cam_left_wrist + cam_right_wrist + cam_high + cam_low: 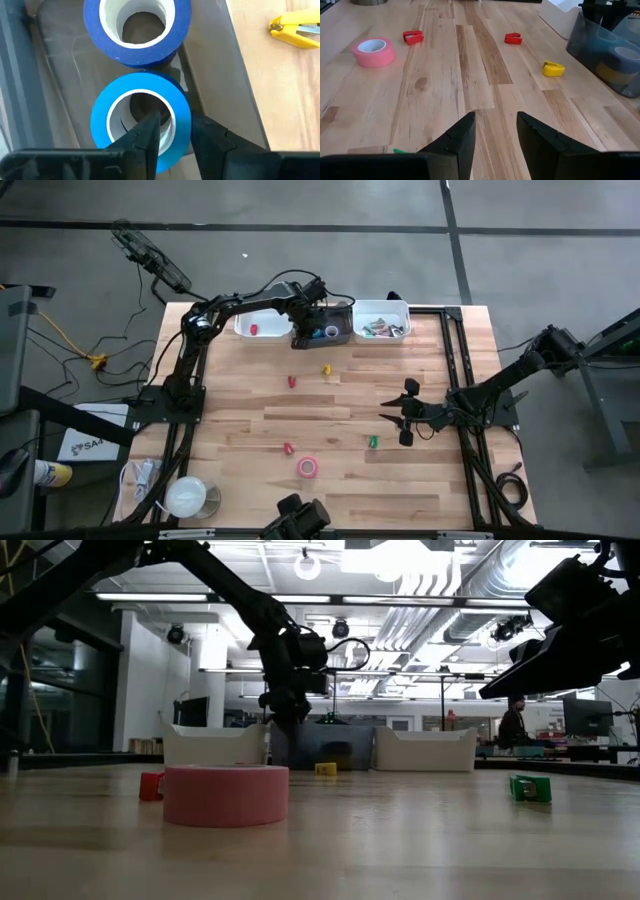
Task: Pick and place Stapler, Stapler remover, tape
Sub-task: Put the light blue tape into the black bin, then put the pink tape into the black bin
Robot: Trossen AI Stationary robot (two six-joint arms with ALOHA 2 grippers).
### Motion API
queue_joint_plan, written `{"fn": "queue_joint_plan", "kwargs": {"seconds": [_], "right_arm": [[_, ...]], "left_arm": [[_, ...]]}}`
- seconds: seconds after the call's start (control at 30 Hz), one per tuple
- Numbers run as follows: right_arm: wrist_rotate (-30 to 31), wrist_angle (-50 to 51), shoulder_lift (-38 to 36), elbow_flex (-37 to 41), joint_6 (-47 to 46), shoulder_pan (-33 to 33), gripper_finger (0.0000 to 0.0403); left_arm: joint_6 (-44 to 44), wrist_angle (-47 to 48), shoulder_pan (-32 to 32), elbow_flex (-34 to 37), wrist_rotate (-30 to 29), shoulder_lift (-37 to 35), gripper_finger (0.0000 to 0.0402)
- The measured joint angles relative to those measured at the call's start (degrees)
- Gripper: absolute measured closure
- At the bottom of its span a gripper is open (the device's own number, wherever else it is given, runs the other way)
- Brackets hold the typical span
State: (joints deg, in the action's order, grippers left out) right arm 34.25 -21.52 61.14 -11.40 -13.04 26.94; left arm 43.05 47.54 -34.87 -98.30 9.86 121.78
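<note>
I see pale planked wood on the desk (470, 75), smooth with a satin sheen. The dark bin (600, 47) looks like translucent smoky plastic. The light blue tape (142, 117) looks matt, papery, over a white core. The pink tape (374, 51) is equally matt.

Contents of the right-hand white bin (381, 319) are too small to identify. The light-blue tape roll (141, 120) is partly hidden behind one finger. The green piece (400, 150) lies in plain view on the desk.
</note>
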Motion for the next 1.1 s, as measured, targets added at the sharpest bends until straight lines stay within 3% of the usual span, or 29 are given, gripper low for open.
{"fn": "queue_joint_plan", "kwargs": {"seconds": [0.3, 0.5, 0.93, 1.1], "right_arm": [[-0.2, 0.0, 0.0, 0.0, -0.3, 0.0, 0.0267], [-0.3, 0.0, 0.0, 0.0, -0.6, 0.0, 0.0267], [-0.5, 0.2, 0.0, 0.0, -1.5, 0.0, 0.0267], [-0.7, 1.3, 0.0, 0.0, -3.0, 0.0, 0.0267]], "left_arm": [[0.0, -0.6, 0.0, -0.1, -0.4, 0.0, 0.0295], [0.1, 1.7, 0.0, -4.2, -0.6, -0.1, 0.0294], [-1.3, 9.0, 0.1, -8.6, -0.5, -0.1, 0.0293], [-1.1, 16.2, 0.0, -11.7, -2.5, -0.6, 0.0293]]}}
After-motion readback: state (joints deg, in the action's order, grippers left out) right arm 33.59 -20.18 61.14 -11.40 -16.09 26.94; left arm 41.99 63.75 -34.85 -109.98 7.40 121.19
